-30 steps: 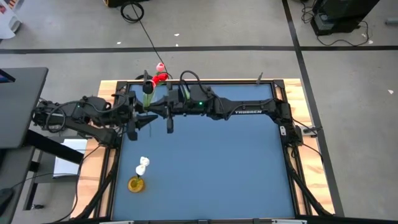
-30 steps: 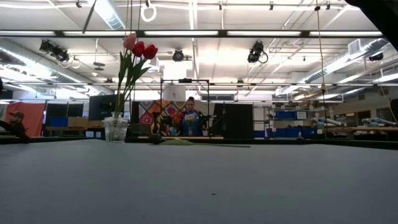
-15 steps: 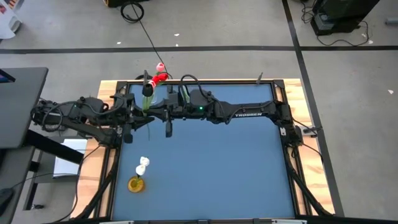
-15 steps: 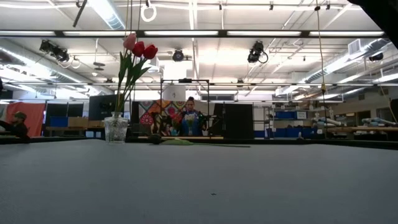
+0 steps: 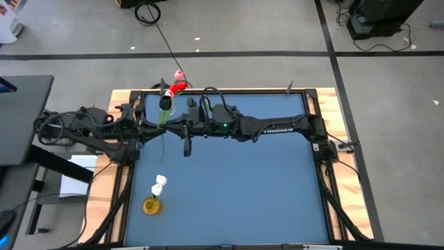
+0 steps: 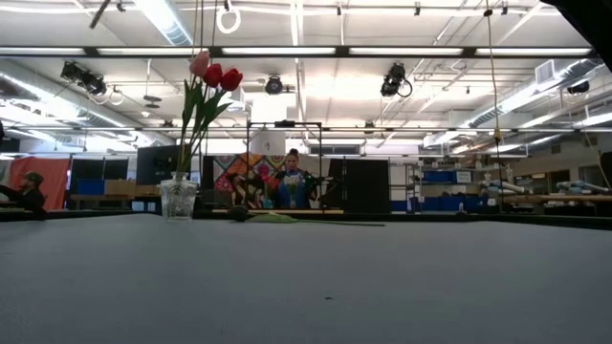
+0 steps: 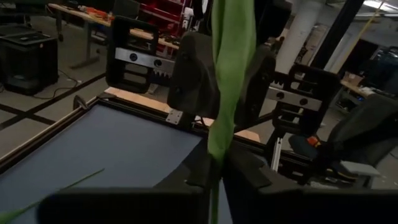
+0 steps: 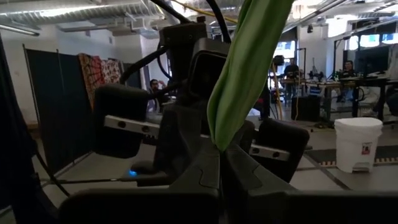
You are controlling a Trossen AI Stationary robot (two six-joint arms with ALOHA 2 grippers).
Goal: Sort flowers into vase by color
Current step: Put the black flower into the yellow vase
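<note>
Right gripper [image 5: 177, 128] is held high above the table, clenched on the green stem of a dark tulip [image 5: 165, 103]; in the right wrist view the fingers meet on the leaf. Left gripper [image 5: 151, 129] faces it from the other side of the same stem and, as best we can read its wrist view, is also pinched on it. The tulip hangs between the two, head up, stem off the table [image 5: 243, 187].

Red and pink tulips [image 6: 212, 75] already stand in the glass vase. White tulips [image 5: 160, 182] stand in a yellow vase [image 5: 150, 205], well apart from the glass vase toward the near edge.

We judge the step as a hand-over of the dark flower, late in the sort. Next move needs one gripper to let go cleanly so the other can carry. We see no vase holding dark heads, so the destination is unclear.
</note>
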